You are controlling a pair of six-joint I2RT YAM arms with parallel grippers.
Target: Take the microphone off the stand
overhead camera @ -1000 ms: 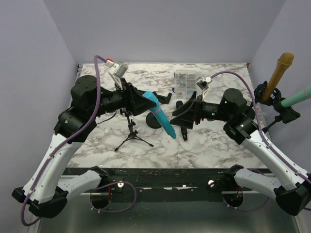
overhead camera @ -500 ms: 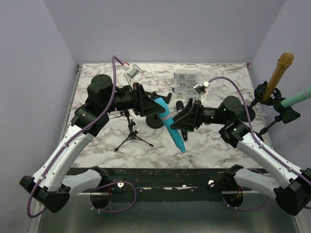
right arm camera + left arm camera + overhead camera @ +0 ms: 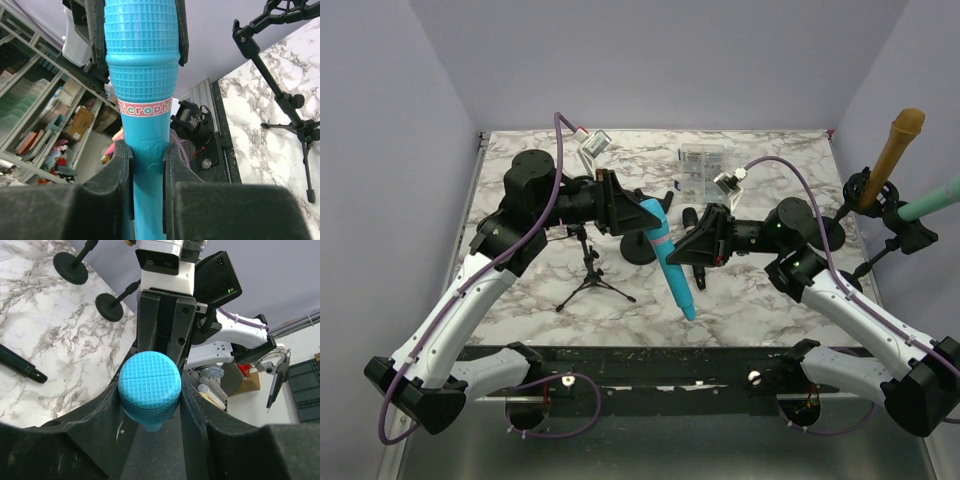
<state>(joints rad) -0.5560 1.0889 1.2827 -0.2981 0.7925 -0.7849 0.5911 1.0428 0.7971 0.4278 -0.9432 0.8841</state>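
Marble table [image 3: 775, 300] — left gripper [image 3: 640, 220], right gripper [image 3: 674, 257] both clamp blue microphone [image 3: 680, 292]

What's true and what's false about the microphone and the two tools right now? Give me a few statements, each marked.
1. The left tool grips the blue microphone at its head. True.
2. The right tool is open and clear of the microphone. False: its fingers are shut on the handle, just below the lettered band.
3. The blue microphone sits in the tripod stand. False: the tripod stand holds nothing, and the microphone hangs tilted above the table between both tools.
4. A tan microphone is mounted on a stand beyond the table's right edge. True.
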